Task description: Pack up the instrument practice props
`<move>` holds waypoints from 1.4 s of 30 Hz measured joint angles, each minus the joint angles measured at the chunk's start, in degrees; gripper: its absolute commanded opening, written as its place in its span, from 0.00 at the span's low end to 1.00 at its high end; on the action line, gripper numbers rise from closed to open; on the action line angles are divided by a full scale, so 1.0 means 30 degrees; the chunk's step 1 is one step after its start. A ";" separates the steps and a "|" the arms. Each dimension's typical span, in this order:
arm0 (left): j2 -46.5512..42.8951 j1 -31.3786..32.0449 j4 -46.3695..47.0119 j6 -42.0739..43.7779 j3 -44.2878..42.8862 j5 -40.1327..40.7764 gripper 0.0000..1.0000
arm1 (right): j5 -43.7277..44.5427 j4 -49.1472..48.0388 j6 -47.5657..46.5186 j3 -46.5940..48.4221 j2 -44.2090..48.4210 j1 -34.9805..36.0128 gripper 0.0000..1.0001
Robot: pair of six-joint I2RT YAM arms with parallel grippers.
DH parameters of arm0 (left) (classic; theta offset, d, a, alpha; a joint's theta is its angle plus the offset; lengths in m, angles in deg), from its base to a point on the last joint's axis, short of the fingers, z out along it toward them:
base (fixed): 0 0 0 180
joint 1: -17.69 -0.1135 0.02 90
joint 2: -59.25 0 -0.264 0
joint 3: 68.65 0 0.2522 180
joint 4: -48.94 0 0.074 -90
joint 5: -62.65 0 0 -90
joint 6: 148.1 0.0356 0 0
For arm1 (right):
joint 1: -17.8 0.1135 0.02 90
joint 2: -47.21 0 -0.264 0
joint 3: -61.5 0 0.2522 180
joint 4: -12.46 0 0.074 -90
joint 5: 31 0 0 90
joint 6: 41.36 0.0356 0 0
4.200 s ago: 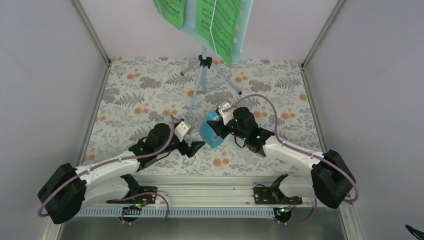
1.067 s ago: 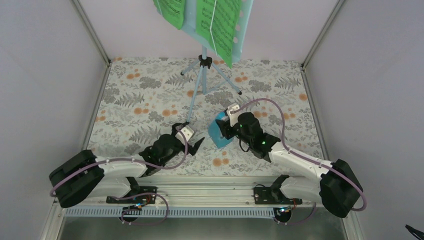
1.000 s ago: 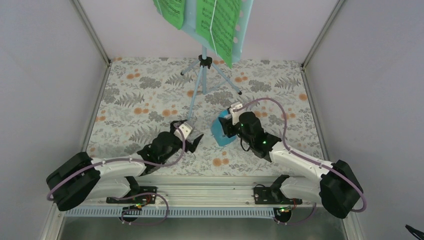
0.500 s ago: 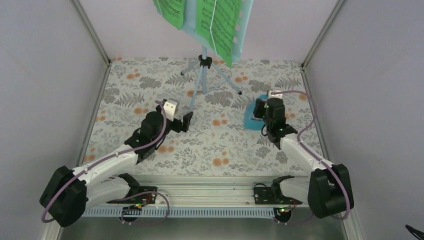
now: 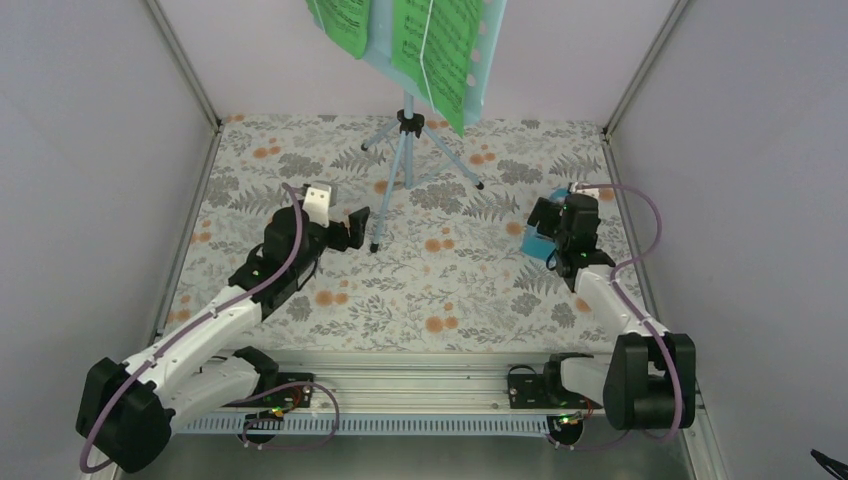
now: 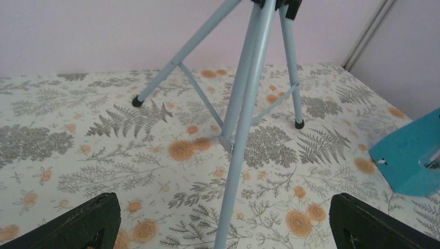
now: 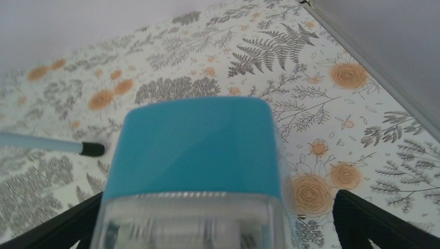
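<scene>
The pale blue tripod music stand (image 5: 405,150) stands at the back middle. Bright green sheet-music pages (image 5: 435,50) lie on its desk. My left gripper (image 5: 358,225) is open and empty just left of the stand's front leg (image 5: 378,225). In the left wrist view that leg (image 6: 244,129) runs down between the wide-apart fingers (image 6: 88,223). My right gripper (image 5: 548,225) is open around the blue metronome (image 5: 535,245) at the right side of the table. In the right wrist view the metronome (image 7: 197,150) fills the space between the fingers. It also shows in the left wrist view (image 6: 410,161).
A floral cloth (image 5: 300,170) covers the table. Plain walls close in the left, back and right, and the right wall's base (image 5: 625,210) runs close to the right gripper. A metal rail (image 5: 420,375) carries the arm bases at the near edge.
The right arm has swung from the table's middle to the right side with the metronome. The left arm has reached forward, and its gripper has come up beside the stand's front leg.
</scene>
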 measured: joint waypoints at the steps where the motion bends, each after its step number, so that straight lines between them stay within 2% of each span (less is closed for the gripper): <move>1: -0.0109 -0.0080 -0.0284 -0.0036 -0.0211 0.0080 1.00 | -0.0109 0.0299 -0.0073 0.0051 0.0044 0.0000 0.99; 8: -0.0160 -0.0138 -0.2747 0.0350 -0.4371 0.1020 1.00 | -0.0787 0.3286 -0.0386 0.3271 0.1311 -0.0087 0.99; 12: -0.0182 -0.0240 -0.4029 0.0656 -0.7278 0.1486 1.00 | -0.2514 0.3825 -0.0444 0.5486 0.2317 -0.0087 1.00; 15: -0.0503 -0.0634 -0.4962 0.1020 -0.8721 0.1821 1.00 | -0.5115 0.3657 -0.0437 0.6229 0.2492 -0.0015 1.00; 19: -0.1129 -0.2958 -0.6229 0.1770 -0.9617 0.2477 1.00 | -0.8684 0.2696 -0.0401 0.5799 0.2280 0.1545 1.00; 23: -0.1341 -0.6251 -0.6572 0.2186 -0.9377 0.1392 1.00 | -1.1781 -0.0962 -0.0087 0.3942 0.1800 0.4794 0.97; 26: -0.1005 -0.7220 -0.6375 0.2492 -0.8335 0.0277 1.00 | -1.3085 -0.3424 -0.0175 0.3789 0.0109 0.6601 0.86; 29: 0.0095 -0.7395 -0.6477 0.2936 -0.7497 -0.0364 1.00 | -1.3850 -0.5297 -0.0313 0.4903 -0.2222 0.7351 0.79; 32: 0.0911 -0.7497 -0.6994 0.3468 -0.7242 -0.0714 1.00 | -1.4571 -0.6156 -0.0204 0.7905 -0.5399 0.7424 0.71; 35: 0.0605 -0.7613 -0.6972 0.4051 -0.7147 -0.0780 1.00 | -1.4950 -0.6360 -0.0131 1.1868 -0.8619 0.7439 0.69; 42: 0.0160 -0.7694 -0.6987 0.4575 -0.7140 -0.1020 1.00 | -1.4775 -0.5792 -0.0663 1.7245 -1.3202 0.7570 0.62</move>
